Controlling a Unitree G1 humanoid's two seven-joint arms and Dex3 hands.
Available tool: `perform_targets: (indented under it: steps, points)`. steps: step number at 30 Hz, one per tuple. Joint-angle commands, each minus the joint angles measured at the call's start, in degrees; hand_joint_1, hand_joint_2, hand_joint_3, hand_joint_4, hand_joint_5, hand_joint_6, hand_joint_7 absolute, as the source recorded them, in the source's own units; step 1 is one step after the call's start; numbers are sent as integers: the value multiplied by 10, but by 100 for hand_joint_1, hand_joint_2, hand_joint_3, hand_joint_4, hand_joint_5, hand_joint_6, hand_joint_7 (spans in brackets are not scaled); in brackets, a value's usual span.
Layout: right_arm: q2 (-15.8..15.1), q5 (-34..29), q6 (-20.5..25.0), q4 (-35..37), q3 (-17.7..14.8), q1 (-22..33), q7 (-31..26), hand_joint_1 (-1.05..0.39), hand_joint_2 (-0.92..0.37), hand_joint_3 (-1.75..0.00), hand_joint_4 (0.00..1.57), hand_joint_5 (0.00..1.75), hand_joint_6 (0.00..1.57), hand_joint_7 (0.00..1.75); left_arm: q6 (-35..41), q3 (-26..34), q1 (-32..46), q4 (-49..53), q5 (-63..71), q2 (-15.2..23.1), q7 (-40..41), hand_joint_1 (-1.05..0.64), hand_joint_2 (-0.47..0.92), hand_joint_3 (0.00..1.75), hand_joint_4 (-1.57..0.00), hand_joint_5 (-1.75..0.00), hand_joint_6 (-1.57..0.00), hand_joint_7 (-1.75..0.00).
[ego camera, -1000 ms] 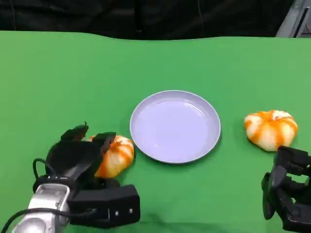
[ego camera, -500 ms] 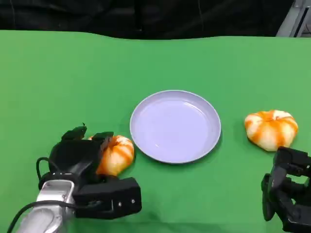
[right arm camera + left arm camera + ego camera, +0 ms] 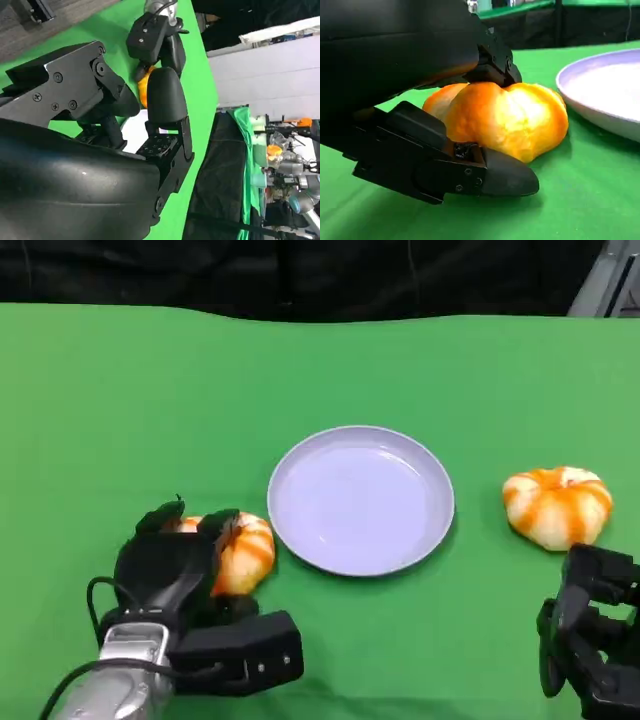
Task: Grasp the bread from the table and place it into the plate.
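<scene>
A green cloth-covered table (image 3: 330, 370) runs back to a dark black backdrop. Two orange-striped buns flank one lavender plate (image 3: 361, 500). Left of the plate, the left hand (image 3: 172, 565) is open around the nearer bread (image 3: 243, 552), fingers above and beneath it. Right of the plate lies the second bun (image 3: 557, 506); just beside it the right hand (image 3: 592, 640) holds nothing, fingers nearly closed. No readable writing.

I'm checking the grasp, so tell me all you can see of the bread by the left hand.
The bread is a round, lobed bun, orange with pale stripes and a glossy crust. It sits on the green table, just left of the lavender plate and apart from it. The left hand covers its near side, black fingers on top and another low against its side.
</scene>
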Motion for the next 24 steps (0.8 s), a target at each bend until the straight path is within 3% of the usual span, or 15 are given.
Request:
perform_targets:
  steps: [1, 4, 5, 7, 8, 9, 10, 11, 12, 13, 14, 15, 17, 24]
  points:
    - [-7, 5, 1, -7, -1, 5, 0, 4, -60, -122, 86, 175, 73, 164, -5, -7, -13, 44, -7, -6, 49, -75, 92, 30, -34, -4, -53, -3]
    - [-5, 5, 0, -10, -1, 6, -1, 4, -60, -123, 86, 175, 73, 164, -12, -8, -16, 62, -12, -11, 86, -58, 92, 19, -42, -5, -58, -3]
    - [-5, 5, 0, -10, -1, 6, -1, 3, -60, -123, 86, 175, 72, 164, -14, -8, -16, 66, -15, -13, 93, -44, 92, 14, -48, -6, -63, -4]
    - [-5, 2, -4, -9, 0, 7, -1, 3, -60, -123, 87, 175, 72, 164, -27, -9, -19, 78, -16, -14, 118, -37, 92, 11, -52, -7, -65, -4]
    - [-4, 0, -6, -8, 0, 7, -2, 3, -59, -123, 87, 175, 73, 165, -36, -10, -21, 86, -16, -13, 133, -27, 92, 9, -81, -19, -82, -8]
    - [-4, -4, -8, -8, 1, 7, -3, 4, -59, -123, 87, 175, 73, 165, -48, -9, -23, 95, -17, -13, 152, -24, 92, 9, -91, -23, -88, -9]
    - [-4, -5, -8, -9, 1, 8, -4, 4, -59, -123, 87, 175, 73, 165, -61, -8, -24, 104, -20, -13, 167, -20, 92, 6, -97, -51, -101, -10]
    - [-6, -6, -4, -12, 1, 9, -5, 4, -59, -124, 87, 175, 73, 165, -77, -4, -25, 110, -28, -13, 176, -16, 92, 4, -89, -98, -112, -15]
    - [-7, -6, -1, -15, 2, 10, -6, 4, -59, -124, 87, 175, 72, 165, -88, -2, -27, 117, -34, -13, 183, -14, 92, 2, -78, -143, -99, -70]
    - [-8, -2, 0, -15, 1, 10, -5, 3, -59, -124, 86, 175, 72, 165, -104, 2, -28, 120, -43, -11, 189, -13, 92, 1, -74, -158, -87, -100]
    - [-7, 1, 0, -15, 1, 10, -4, 4, -59, -124, 86, 175, 72, 166, -118, 4, -29, 123, -49, -9, 194, -12, 92, 10, -71, -168, -69, -144]
    - [-6, 3, 0, -15, 1, 10, -3, 4, -59, -124, 86, 175, 72, 166, -127, 6, -31, 125, -52, -7, 198, -11, 92, 14, -70, -171, -63, -159]
    - [-5, 3, 1, -17, 1, 11, -6, 4, -59, -124, 86, 175, 72, 166, -131, 7, -33, 120, -56, -3, 202, -11, 92, 23, -71, -174, -57, -171]
    - [-8, 2, 6, -21, 2, 11, -9, 4, -60, -123, 87, 175, 72, 166, -145, 25, -37, 67, -67, 4, 217, -9, 87, 27, -71, -175, -56, -175]
